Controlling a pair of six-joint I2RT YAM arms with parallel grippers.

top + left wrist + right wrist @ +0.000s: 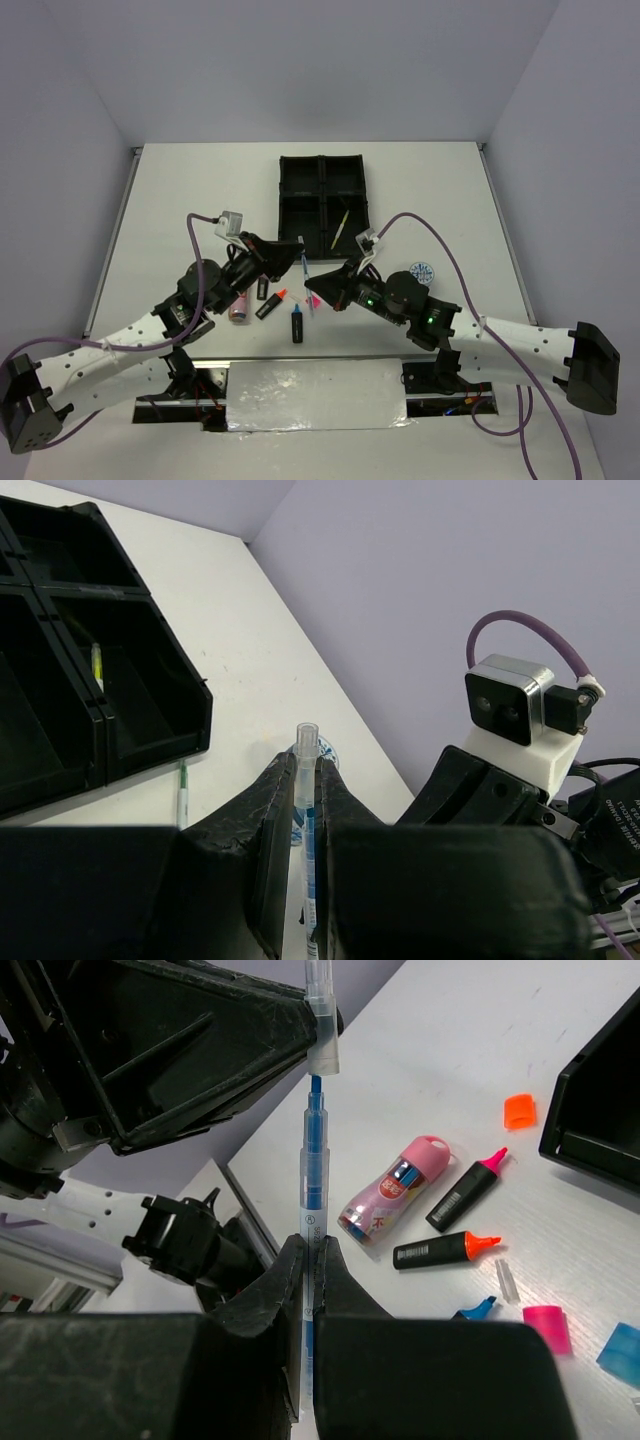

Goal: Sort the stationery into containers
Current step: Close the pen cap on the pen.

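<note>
A thin blue pen (314, 1160) is stretched between my two grippers above the table. My right gripper (310, 1245) is shut on its clear barrel. My left gripper (305, 765) is shut on the pen's clear cap (306, 742), which is off the tip. In the top view the pen (305, 270) runs from the left gripper (297, 252) down to the right gripper (322, 292). The black four-compartment tray (322, 200) lies just beyond them. A thin pen (341, 228) rests in its near right compartment.
On the table below lie a pink tube (395, 1198) and black highlighters with pink (468, 1192) and orange (445, 1249) tips. Loose orange (520, 1112), pink (547, 1325) and blue (622, 1352) caps lie nearby. A blue-white roll (423, 272) sits to the right. A green pen (183, 792) lies beside the tray.
</note>
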